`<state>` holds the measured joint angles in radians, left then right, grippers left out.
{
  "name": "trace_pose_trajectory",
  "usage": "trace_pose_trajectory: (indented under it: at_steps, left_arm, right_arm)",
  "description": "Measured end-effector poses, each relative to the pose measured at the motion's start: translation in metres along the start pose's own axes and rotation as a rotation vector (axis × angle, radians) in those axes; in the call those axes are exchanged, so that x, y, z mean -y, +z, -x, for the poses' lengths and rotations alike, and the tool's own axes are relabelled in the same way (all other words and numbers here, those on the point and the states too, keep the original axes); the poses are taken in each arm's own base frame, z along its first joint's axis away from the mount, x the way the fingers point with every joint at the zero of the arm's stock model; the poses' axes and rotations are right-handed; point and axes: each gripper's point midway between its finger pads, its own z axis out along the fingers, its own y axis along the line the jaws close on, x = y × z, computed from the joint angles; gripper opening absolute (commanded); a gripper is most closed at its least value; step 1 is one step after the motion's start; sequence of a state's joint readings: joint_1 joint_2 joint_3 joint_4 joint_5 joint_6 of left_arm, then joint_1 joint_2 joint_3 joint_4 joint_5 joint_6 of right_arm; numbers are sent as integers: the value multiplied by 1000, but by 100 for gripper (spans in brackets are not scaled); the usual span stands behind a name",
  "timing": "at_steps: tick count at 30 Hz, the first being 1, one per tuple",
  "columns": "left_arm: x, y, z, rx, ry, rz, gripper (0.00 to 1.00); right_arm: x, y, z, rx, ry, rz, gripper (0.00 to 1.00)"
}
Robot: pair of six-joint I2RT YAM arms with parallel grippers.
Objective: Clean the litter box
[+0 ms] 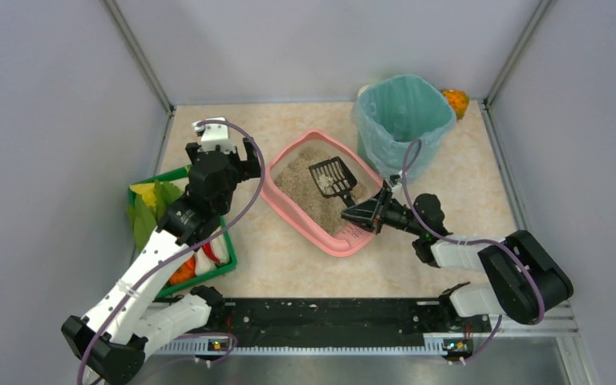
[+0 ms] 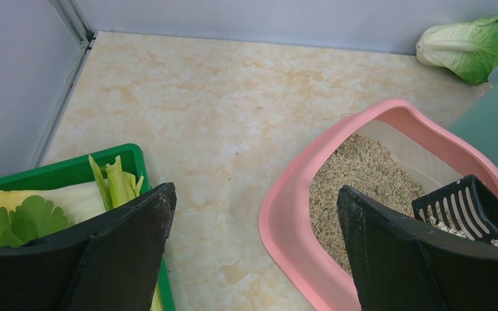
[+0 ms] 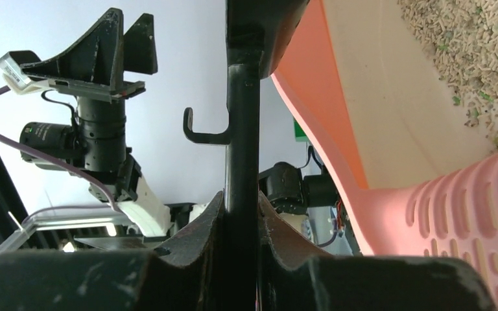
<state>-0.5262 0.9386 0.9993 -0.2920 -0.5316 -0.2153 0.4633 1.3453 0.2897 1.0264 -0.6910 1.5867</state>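
Right fingers [image 3: 191, 256] clamped on the scoop [image 1: 333, 177] handle, left fingers [image 2: 126, 236] wide open, empty; keep the scoop level, shake it over the pink litter box [image 1: 351, 237] in the middle of the surface [image 1: 289, 273], then lift to the teal-lined bin [image 1: 371, 132] beside it.
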Motion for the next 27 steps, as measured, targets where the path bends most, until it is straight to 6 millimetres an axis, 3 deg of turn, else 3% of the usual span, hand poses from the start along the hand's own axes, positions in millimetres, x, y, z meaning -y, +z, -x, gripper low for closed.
trace_pose_trajectory:
  at_steps: [16,27]
  left_arm:
    - [-2,-3,3,11,-5,5,99]
    - [-2,-3,4,13,-6,5,99]
  right_arm:
    - [-8,-2,-4,-25,4,19,0]
    - [-3,1,-1,-19,-11,-11,0]
